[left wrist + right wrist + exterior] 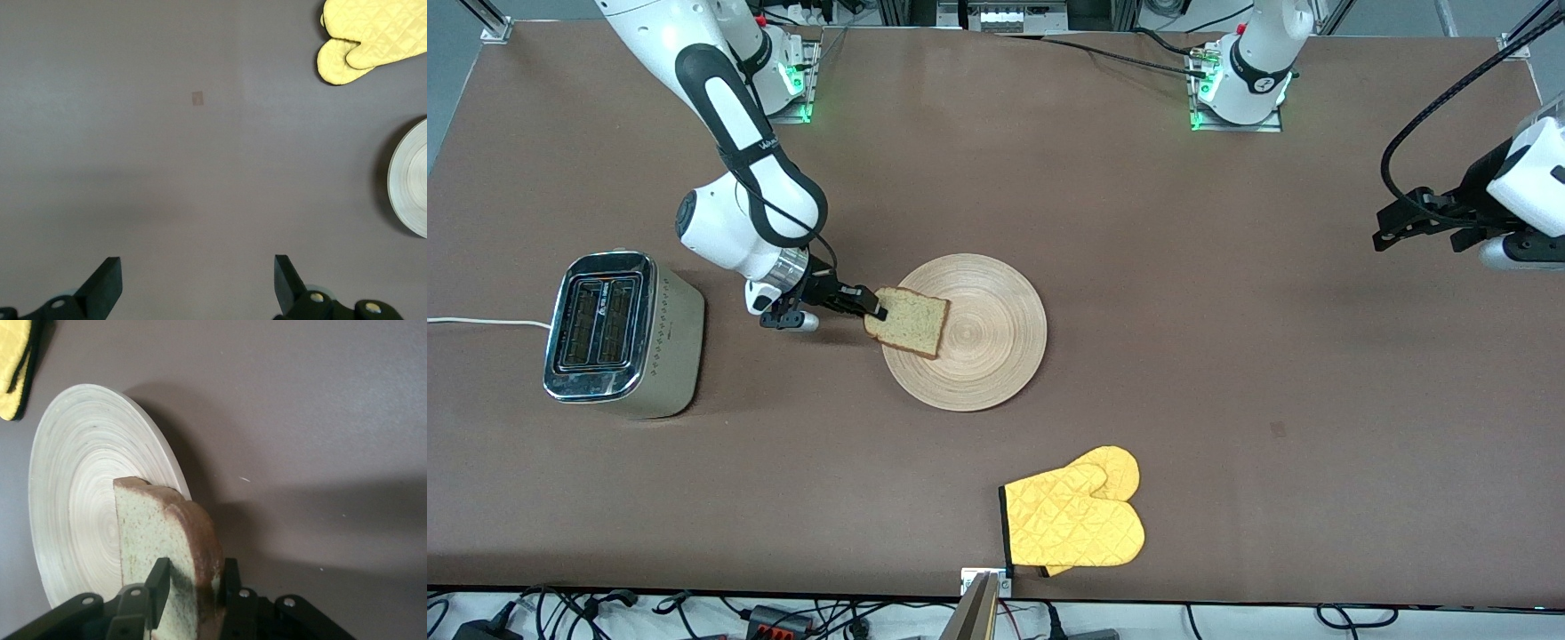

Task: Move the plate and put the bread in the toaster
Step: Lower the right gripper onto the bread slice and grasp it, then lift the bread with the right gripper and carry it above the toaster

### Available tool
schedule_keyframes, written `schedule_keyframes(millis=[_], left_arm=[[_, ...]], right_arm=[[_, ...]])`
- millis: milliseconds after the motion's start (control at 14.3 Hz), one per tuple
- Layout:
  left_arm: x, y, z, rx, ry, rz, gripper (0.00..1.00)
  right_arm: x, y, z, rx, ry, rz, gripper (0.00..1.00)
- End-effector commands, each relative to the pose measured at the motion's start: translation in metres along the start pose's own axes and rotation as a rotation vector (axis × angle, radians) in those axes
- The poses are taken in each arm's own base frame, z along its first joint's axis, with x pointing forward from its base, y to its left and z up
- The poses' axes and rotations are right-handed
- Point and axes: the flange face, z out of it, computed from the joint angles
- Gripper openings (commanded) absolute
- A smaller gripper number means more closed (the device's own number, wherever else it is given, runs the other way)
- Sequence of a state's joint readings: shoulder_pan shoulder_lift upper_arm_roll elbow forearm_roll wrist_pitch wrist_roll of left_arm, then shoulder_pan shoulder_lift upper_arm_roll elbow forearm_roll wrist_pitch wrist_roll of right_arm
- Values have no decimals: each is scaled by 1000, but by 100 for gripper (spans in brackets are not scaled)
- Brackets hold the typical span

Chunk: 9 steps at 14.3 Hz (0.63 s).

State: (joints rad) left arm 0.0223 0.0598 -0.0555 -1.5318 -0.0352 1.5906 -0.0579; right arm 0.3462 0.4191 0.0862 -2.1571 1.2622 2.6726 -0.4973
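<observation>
The bread (908, 321) is held by one edge in the right gripper (874, 307), a little left of the centre of the front view, over the rim of the plate (980, 333) on the side that faces the toaster (620, 333). It is probably gripped at the edge so that most of the slice hangs free and can later be lowered into a slot. In the right wrist view the bread (165, 540) is seen standing on edge between the jaws, which are closed onto its two faces near the crust, with the pale plate (80, 487) under it. The jaws are apart only by the thickness of the slice. The toaster stands at the middle left of the front view, with its two slots turned upward, well apart from the plate. The left gripper (1414, 222) waits at the right edge of the frame, over bare tabletop (1227, 311); in its wrist view the jaws are seen wide apart and nothing is held between them. A yellow oven mitt (1074, 518) lies low in the frame, nearer to the front camera than the plate.
</observation>
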Motion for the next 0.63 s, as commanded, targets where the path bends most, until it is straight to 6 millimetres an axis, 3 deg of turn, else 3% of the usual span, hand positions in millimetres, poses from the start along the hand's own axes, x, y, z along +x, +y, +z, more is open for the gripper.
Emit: schedule_keyframes(millis=[0, 419, 559], left_arm=[[6, -3, 2, 2, -12, 3, 100], [16, 3, 7, 32, -10, 34, 100], [18, 9, 8, 33, -12, 61, 100]], right_arm=[[4, -12, -9, 35, 23, -16, 29], [13, -34, -39, 75, 71, 31, 3], [15, -43, -50, 87, 89, 42, 0]])
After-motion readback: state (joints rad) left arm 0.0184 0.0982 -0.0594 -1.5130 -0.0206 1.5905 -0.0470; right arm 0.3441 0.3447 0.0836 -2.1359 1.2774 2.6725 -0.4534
